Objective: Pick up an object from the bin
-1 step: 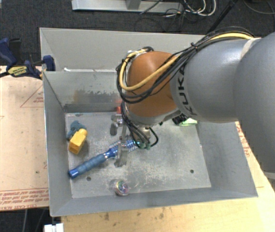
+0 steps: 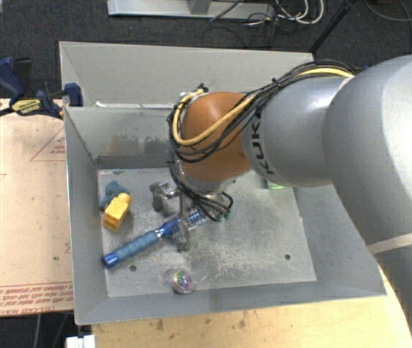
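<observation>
One arm [image 2: 336, 129] comes in from the right of the frame, with its orange cover [image 2: 213, 136] and yellow and black cables [image 2: 191, 140] over the middle of the grey metal bin [image 2: 257, 249]. The gripper [image 2: 183, 227] hangs low under the cover, just left of centre on the bin floor. Open or closed: cannot tell, as the tip is dark and partly hidden by the wrist. A blue stick [image 2: 137, 246] lies slanted on the floor, its lower end toward the lower left and its upper right end right at the gripper tip, seemingly touching. I cannot tell if it is gripped. A yellow block [image 2: 117, 210] sits near the left wall, touching a teal piece [image 2: 109, 191] just above it. A small round shiny ball [image 2: 183, 282] lies near the front edge, below the gripper and apart from it. A grey metal part [image 2: 161, 194] sits just upper left of the gripper. A green bit [image 2: 225, 212] shows just to the gripper's right.
</observation>
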Action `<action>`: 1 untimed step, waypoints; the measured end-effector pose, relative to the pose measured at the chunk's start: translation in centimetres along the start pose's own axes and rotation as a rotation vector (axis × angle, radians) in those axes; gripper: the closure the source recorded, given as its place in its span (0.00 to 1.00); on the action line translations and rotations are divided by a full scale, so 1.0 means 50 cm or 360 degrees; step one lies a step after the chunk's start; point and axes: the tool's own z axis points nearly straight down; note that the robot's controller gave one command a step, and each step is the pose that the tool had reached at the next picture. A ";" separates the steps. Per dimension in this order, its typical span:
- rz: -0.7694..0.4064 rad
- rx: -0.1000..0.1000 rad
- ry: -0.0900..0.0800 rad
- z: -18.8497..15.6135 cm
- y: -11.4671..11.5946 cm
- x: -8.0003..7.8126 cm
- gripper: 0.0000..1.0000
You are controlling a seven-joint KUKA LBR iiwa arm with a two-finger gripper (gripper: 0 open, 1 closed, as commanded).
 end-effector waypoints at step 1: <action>0.0001 0.0000 -0.0003 -0.003 0.000 -0.001 1.00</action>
